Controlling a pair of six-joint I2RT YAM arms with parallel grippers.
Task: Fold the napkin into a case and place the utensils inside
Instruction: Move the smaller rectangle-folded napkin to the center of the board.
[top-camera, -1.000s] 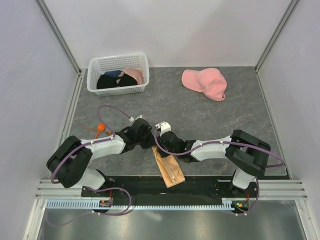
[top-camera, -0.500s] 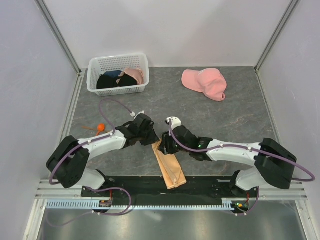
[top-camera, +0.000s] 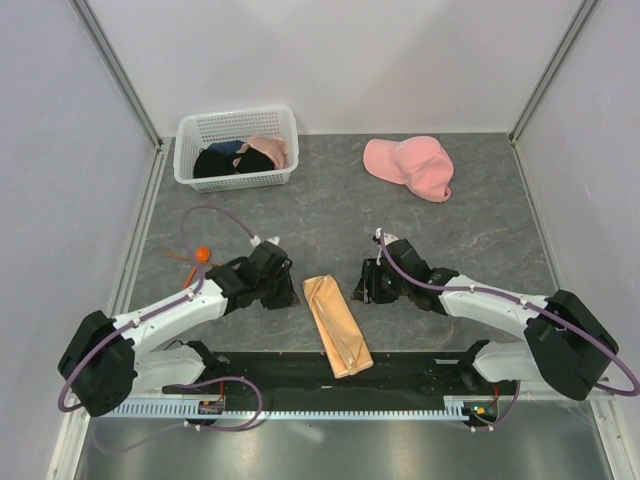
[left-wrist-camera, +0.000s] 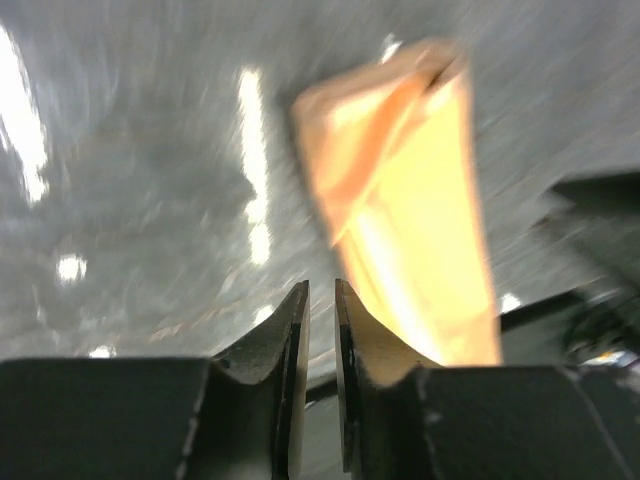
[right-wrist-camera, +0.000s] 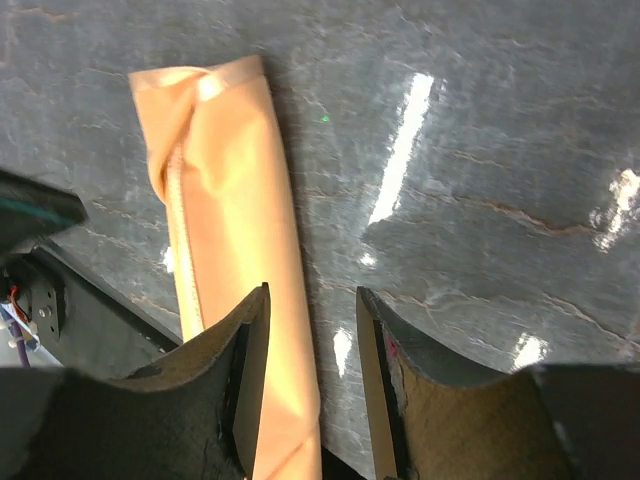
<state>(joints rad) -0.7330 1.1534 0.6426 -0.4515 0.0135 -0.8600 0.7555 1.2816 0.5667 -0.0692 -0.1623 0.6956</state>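
Lying as a long, narrow folded strip with its near end over the black base rail, the napkin looks like a finished case, so I judge folding about done and straightening next. Flanking the napkin's far end without touching it, the left gripper has its jaws parted by a slit and the right gripper wider, both holding nothing. Farther off, left of the napkin, lie the utensils; the next move calls for straightening the napkin on the table.
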